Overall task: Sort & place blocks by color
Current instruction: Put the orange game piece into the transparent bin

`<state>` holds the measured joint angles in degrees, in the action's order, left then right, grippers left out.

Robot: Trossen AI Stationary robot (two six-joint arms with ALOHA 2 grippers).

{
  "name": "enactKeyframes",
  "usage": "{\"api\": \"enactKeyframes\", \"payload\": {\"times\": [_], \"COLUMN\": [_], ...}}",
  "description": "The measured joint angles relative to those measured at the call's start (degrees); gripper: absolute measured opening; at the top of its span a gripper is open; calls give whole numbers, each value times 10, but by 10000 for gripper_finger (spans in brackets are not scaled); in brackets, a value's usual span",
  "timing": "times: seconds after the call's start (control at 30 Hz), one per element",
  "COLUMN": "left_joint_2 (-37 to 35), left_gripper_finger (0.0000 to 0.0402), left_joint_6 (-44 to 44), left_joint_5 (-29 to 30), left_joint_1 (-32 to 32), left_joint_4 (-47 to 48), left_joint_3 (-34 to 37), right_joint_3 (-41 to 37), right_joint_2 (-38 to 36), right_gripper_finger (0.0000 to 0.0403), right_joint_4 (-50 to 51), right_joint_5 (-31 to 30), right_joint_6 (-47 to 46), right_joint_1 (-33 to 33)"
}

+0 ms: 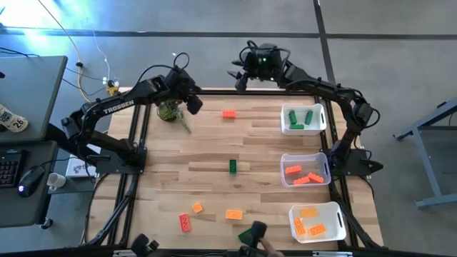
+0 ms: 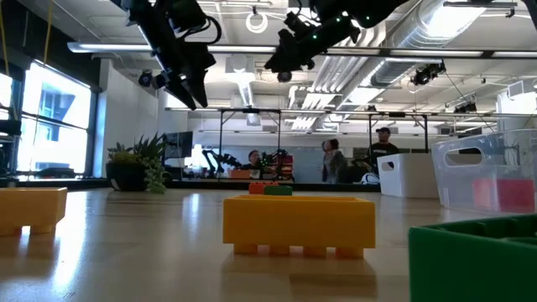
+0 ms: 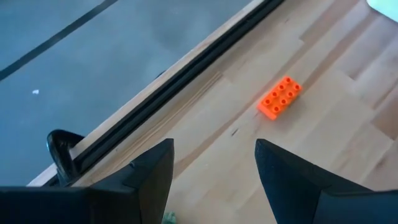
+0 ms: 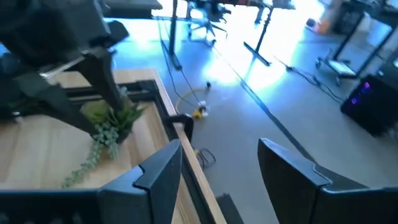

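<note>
Left gripper [image 3: 214,171] hangs high over far edge of wooden worktop [image 1: 214,146], dark fingers spread, nothing between. Right gripper [image 4: 221,168] raised beyond far edge, fingers apart, empty. Small red-orange studded plastic brick [image 3: 280,97] lies near far edge. Three white plastic bins [image 1: 304,118] along right edge hold sorted bricks.

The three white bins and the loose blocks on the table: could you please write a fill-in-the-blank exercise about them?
1. The far bin along the right edge holds only ____ blocks.
2. One green block lying loose sits near the table's ____.
3. The left gripper is open and holds ____.
4. The middle bin holds ____ blocks.

Missing words: green; middle; nothing; red-orange
</note>
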<state>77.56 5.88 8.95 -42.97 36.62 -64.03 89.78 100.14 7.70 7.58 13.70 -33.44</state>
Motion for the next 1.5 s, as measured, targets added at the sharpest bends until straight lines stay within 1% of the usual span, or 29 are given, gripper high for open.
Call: {"api": "enactKeyframes", "payload": {"times": [0.17, 0.3, 0.4, 0.53, 0.7, 0.9, 1.27, 1.5], "left_joint_2": [0, 0, 0, 0, 0, 0, 0, 0], "left_gripper_finger": [213, 213, 213, 213, 213, 213, 213, 213], "left_joint_6": [0, 0, 0, 0, 0, 0, 0, 0], "left_joint_5": [0, 0, 1, 1, 1, 2, 2, 2], "left_joint_1": [-8, -10, -10, -10, -10, -10, -10, -10], "left_joint_4": [0, -1, -2, -2, -2, -2, -2, -2], "left_joint_3": [0, 0, 0, 0, 0, 0, 0, 0], "right_joint_3": [2, 15, 37, 75, 129, 164, 167, 167], "right_joint_2": [20, 43, 63, 98, 143, 186, 262, 290], "right_gripper_finger": [199, 199, 199, 199, 199, 199, 199, 199], "right_joint_4": [-15, 0, 27, 88, 171, 239, 294, 318], "right_joint_5": [30, 32, 35, 36, 60, 59, 56, 13], "right_joint_6": [4, 17, 18, 18, 18, 33, 50, 85], "right_joint_1": [-4, -4, -4, -4, -3, 0, 27, 44]}}
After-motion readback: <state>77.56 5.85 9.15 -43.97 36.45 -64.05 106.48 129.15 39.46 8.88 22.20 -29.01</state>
